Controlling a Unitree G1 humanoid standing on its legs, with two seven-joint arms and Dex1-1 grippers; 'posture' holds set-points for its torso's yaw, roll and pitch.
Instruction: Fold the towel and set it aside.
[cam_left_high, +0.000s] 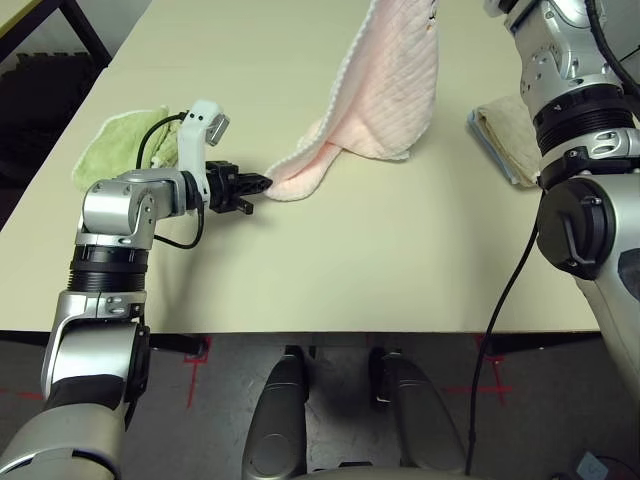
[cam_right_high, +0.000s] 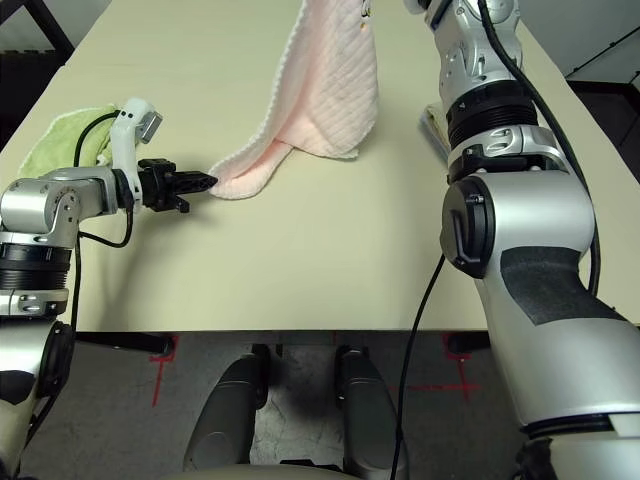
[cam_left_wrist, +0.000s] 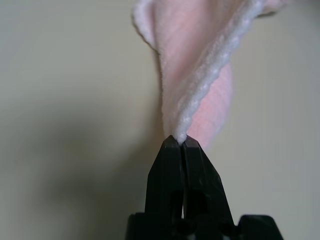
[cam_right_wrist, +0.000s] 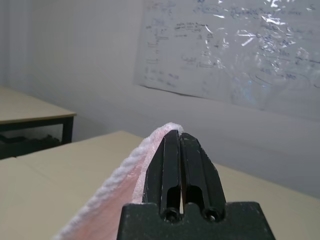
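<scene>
towel (cam_left_high: 385, 85), pale pink with white scalloped trim, hangs in the left eye view from the upper right, above the far middle of the table (cam_left_high: 330, 270), slanting down and leftward to a low corner at the left pincer (cam_left_high: 262, 184). a green towel (cam_left_high: 120, 145) lies far left, a beige one (cam_left_high: 510, 135) right. left wrist view: this pincer's tips are clamped on the trim corner. right wrist view: the right pincer (cam_right_wrist: 176, 134) is closed on the towel's top edge; a whiteboard (cam_right_wrist: 235, 50) hangs behind.

Pink towel (cam_left_high: 385, 90) top cut off by frame edge, hanging from right arm's fingers (cam_right_wrist: 172, 150). Beige towel (cam_left_high: 510, 135) partly hidden behind right arm. Whiteboard (cam_right_wrist: 235, 55) writing illegible.
</scene>
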